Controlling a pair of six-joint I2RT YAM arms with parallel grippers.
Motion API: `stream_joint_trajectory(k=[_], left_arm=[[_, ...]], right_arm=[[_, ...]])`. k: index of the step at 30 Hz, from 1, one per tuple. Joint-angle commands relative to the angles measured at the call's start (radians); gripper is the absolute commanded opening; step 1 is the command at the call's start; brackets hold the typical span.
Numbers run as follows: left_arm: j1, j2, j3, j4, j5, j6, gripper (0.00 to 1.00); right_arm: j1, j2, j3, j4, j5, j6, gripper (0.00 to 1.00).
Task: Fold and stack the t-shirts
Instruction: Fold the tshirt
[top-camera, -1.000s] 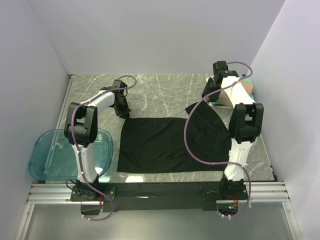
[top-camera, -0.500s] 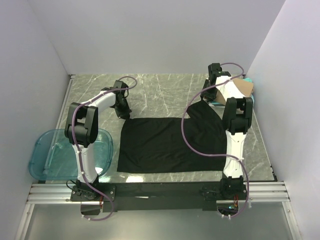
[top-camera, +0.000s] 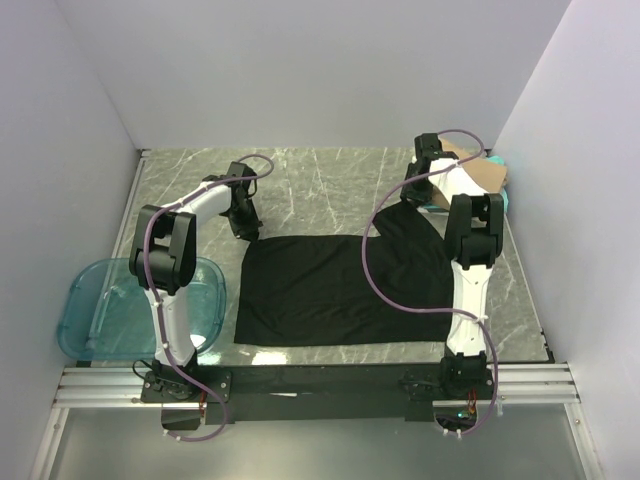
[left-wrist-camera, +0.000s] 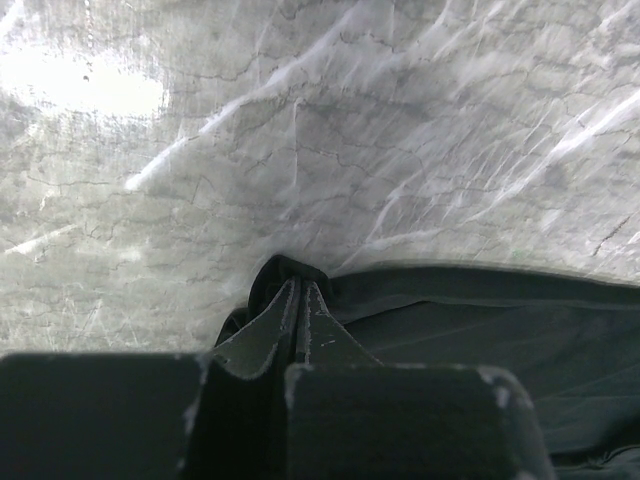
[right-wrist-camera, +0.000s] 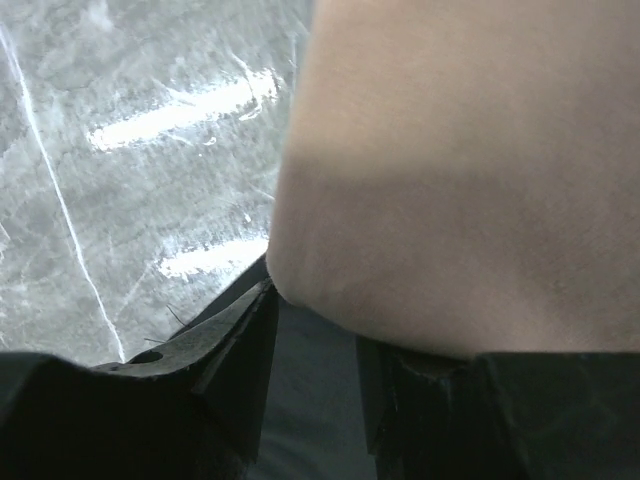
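One black t-shirt (left-wrist-camera: 480, 350) edge sits pinched in the left pincer (left-wrist-camera: 301, 300).

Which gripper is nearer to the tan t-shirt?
Right. The right gripper sits beside the tan t-shirt, at the far right; the left gripper is across the table, at the far-left corner of the black t-shirt.

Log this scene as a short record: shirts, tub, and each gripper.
black cloth t-shirt: spread flat on the marble table
tan cloth t-shirt: far right, edge lying over black cloth
teal cloth: sliver beyond the tan one
translucent blue plastic tub: near left, by the left arm
left gripper: shut on the black shirt's far left corner
right gripper: jaws apart at its far right corner
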Motion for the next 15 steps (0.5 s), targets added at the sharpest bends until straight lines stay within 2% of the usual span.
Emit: stream_joint_trajectory(k=[1,10,15], left_arm=[[-0.005,-0.008,0.019,-0.012,-0.001,-0.005,0.01],[-0.006,-0.011,0.013,-0.010,-0.001,-0.002,0.01],[-0.005,-0.012,0.008,-0.013,-0.001,-0.004,0.01]], right_arm=[[-0.005,-0.004,0.035,0.056,-0.011,-0.038,0.43],[0.006,0.024,0.075,0.041,-0.060,-0.066,0.44],[0.026,0.062,0.128,-0.010,-0.034,-0.109,0.45]])
